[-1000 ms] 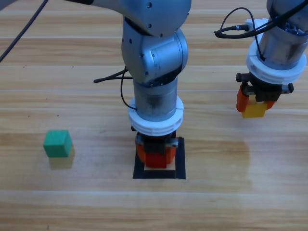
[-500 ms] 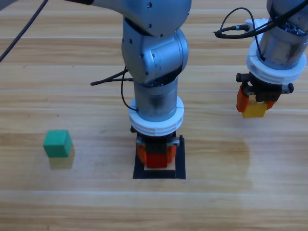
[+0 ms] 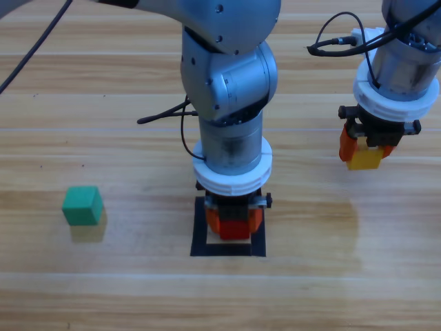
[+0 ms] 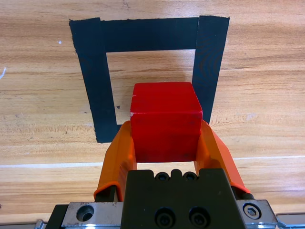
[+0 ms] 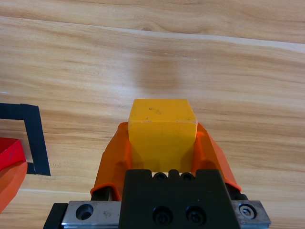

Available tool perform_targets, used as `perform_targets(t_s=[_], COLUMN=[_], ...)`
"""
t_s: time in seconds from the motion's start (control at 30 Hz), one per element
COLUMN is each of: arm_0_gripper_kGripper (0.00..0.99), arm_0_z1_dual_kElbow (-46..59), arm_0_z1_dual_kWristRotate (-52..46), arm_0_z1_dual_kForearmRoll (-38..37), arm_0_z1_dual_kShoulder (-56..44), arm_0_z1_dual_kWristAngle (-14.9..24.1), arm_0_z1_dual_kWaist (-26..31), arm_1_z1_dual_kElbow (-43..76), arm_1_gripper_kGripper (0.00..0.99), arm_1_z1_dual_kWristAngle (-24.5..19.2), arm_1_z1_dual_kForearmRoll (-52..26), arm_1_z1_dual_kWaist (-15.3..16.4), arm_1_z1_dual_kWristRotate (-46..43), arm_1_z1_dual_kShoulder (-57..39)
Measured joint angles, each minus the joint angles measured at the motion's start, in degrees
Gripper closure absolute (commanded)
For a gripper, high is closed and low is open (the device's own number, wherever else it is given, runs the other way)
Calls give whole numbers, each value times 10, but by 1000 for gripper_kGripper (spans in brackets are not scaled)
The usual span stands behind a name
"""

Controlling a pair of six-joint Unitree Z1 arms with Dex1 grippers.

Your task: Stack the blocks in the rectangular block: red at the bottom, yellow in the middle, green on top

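My left gripper [image 3: 234, 225] is shut on the red cube [image 3: 235, 229] and holds it over the black tape rectangle [image 3: 200, 238]. The left wrist view shows the red cube [image 4: 165, 119] between the orange jaws, above the tape outline [image 4: 90, 76], toward its near right part. Whether the cube touches the wood I cannot tell. Off to the right, above the table, my right gripper [image 3: 365, 153] is shut on the yellow cube [image 3: 364, 158]; the yellow cube [image 5: 162, 133] is near the middle of the right wrist view. The green cube [image 3: 83, 205] lies alone on the table at the left.
Black cables [image 3: 165, 114] hang beside the left arm and loop near the right arm's wrist [image 3: 337, 41]. In the right wrist view the tape corner [image 5: 33, 138] and the red cube's edge [image 5: 10, 152] show at the left.
The left arm has shifted slightly to the right with the red cube, still over the tape rectangle. The right arm and the green cube have not moved.
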Motion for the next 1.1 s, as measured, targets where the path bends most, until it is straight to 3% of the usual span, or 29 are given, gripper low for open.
perform_targets(t_s=[0.97,1.0,1.03,1.1], arm_0_gripper_kGripper=[906,850,731,218], arm_0_z1_dual_kElbow=[7,7,7,7], arm_0_z1_dual_kWristRotate=[0,0,0,0], arm_0_z1_dual_kForearmRoll=[0,0,0,-1], arm_0_z1_dual_kShoulder=[7,7,7,7], arm_0_z1_dual_kWristAngle=[5,5,6,8], arm_0_z1_dual_kWaist=[-1,-1,-1,-1], arm_1_z1_dual_kElbow=[7,7,8,8], arm_1_gripper_kGripper=[990,990,990,990], arm_1_z1_dual_kWristAngle=[0,0,0,0], arm_1_z1_dual_kForearmRoll=[-2,-3,-3,-3], arm_1_z1_dual_kWaist=[0,0,0,0], arm_1_z1_dual_kWristRotate=[0,0,0,0], arm_1_z1_dual_kShoulder=[0,0,0,0])
